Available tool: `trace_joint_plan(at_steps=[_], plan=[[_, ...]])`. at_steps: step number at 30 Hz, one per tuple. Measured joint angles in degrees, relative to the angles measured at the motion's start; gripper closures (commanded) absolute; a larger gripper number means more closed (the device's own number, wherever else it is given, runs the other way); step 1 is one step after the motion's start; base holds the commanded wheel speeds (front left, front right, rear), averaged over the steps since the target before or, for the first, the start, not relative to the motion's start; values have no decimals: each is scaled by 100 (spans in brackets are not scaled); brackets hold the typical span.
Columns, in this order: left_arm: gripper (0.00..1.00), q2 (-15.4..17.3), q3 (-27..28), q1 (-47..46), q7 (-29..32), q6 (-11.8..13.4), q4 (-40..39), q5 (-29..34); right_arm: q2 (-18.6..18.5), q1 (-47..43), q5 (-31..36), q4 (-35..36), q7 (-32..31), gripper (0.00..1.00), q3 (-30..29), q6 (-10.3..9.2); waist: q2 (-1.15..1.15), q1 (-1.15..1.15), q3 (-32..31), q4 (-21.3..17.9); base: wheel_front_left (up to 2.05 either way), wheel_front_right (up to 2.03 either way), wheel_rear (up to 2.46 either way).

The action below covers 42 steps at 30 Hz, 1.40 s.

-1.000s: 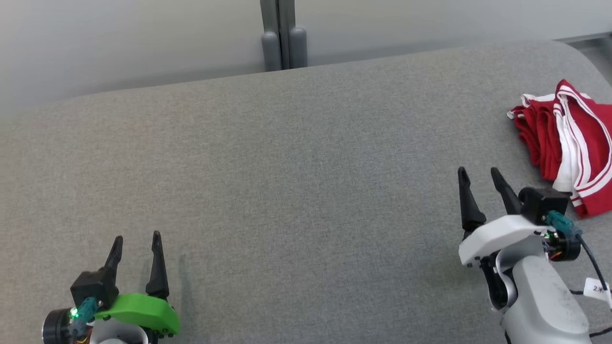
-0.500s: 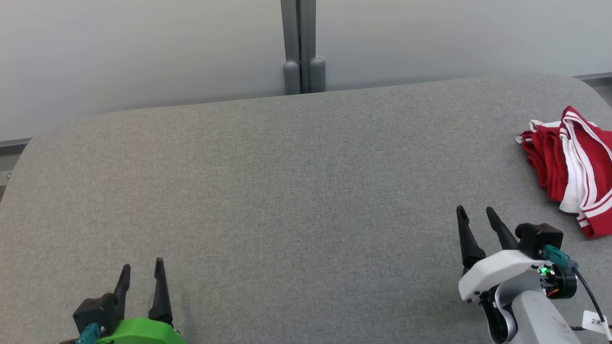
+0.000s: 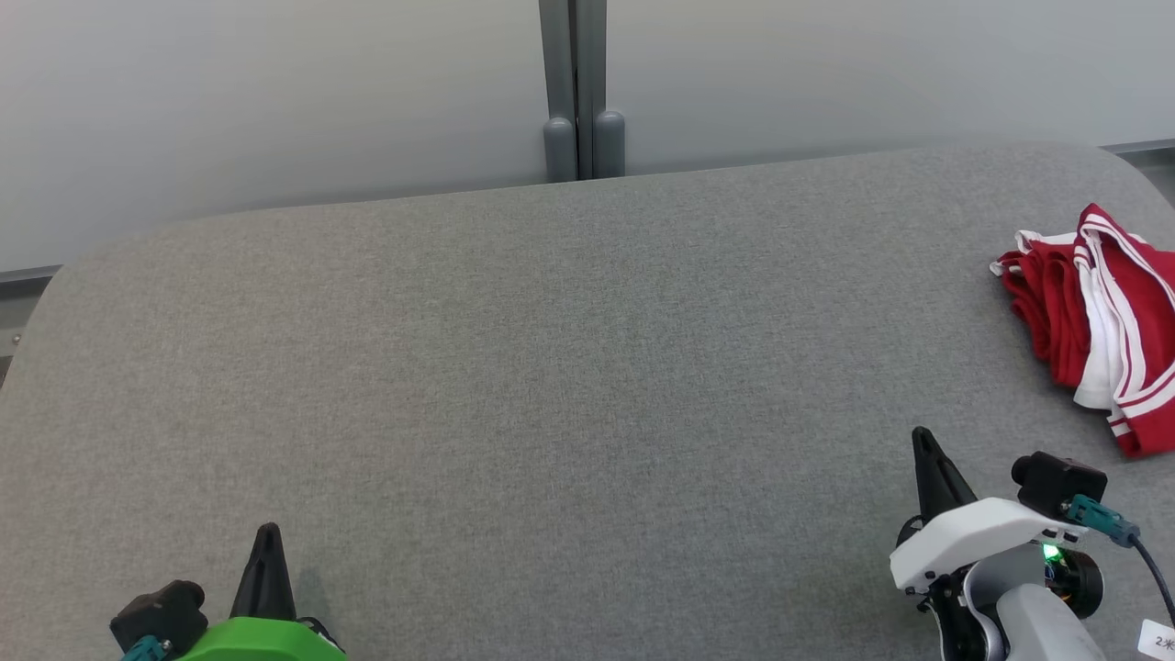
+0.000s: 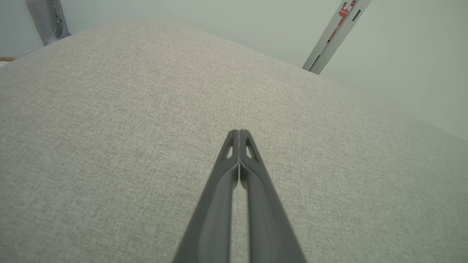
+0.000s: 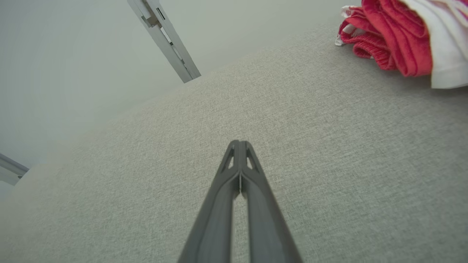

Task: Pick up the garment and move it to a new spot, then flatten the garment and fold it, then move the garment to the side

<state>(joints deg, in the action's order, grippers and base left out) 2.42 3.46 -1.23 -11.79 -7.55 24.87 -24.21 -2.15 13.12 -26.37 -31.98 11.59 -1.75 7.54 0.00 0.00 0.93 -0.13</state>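
Grey fabric-covered table [image 3: 551, 367] — red-and-white striped garment [image 3: 1092, 321] bunched at its right side.
Right gripper [image 3: 922, 441] is seen near the garment but apart from it, fingers pressed together; left gripper [image 3: 267, 537] — likewise pressed together — is held well apart at lower left.

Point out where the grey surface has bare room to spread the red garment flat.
The grey surface is bare from its left edge across the middle, between the left gripper, the right gripper and the back edge. The far right is crowded: the garment lies bunched there.
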Motion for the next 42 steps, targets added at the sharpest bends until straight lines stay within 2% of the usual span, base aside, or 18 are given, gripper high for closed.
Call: trace_joint_plan(at_steps=[15, 42], plan=[[100, 1, 44, -52, 375, 0, -242, -1479, -5, -180, -1423, 399, -363, 100, -87, 0, 0, 0, -10, 2, 0, 0, 0], [100, 5, 147, -190, 931, 0, -564, -3471, -22, -343, -3367, 926, -910, 100, -233, -1, 0, 0, -28, 5, 0, 0, 0]])
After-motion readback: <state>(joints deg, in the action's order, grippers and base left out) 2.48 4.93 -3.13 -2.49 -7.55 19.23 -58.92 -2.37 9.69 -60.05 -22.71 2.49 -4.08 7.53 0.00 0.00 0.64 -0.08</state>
